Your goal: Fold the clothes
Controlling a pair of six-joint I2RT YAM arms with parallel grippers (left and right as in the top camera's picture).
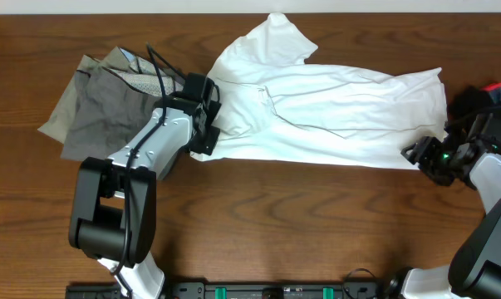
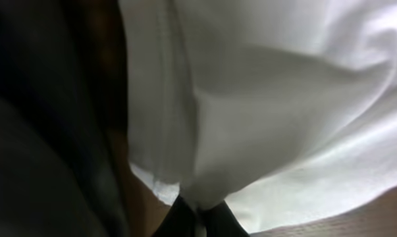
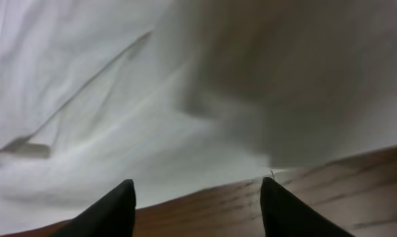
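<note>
The white T-shirt (image 1: 333, 108) lies spread across the middle of the wooden table, one sleeve pointing to the far edge. My left gripper (image 1: 204, 143) is at the shirt's left edge. In the left wrist view it (image 2: 199, 220) is shut, with a fold of the white cloth (image 2: 284, 99) pinched between the dark fingertips. My right gripper (image 1: 412, 152) sits at the shirt's near right corner. In the right wrist view it (image 3: 197, 197) stands open, with bare wood between the fingers and the shirt's hem (image 3: 119, 99) just ahead, untouched.
Grey-khaki trousers (image 1: 100, 108) lie crumpled at the left, partly under the left arm. A black garment (image 1: 470, 100) with something red (image 1: 499, 85) beside it sits at the right edge. Bare table (image 1: 300, 224) runs along the front.
</note>
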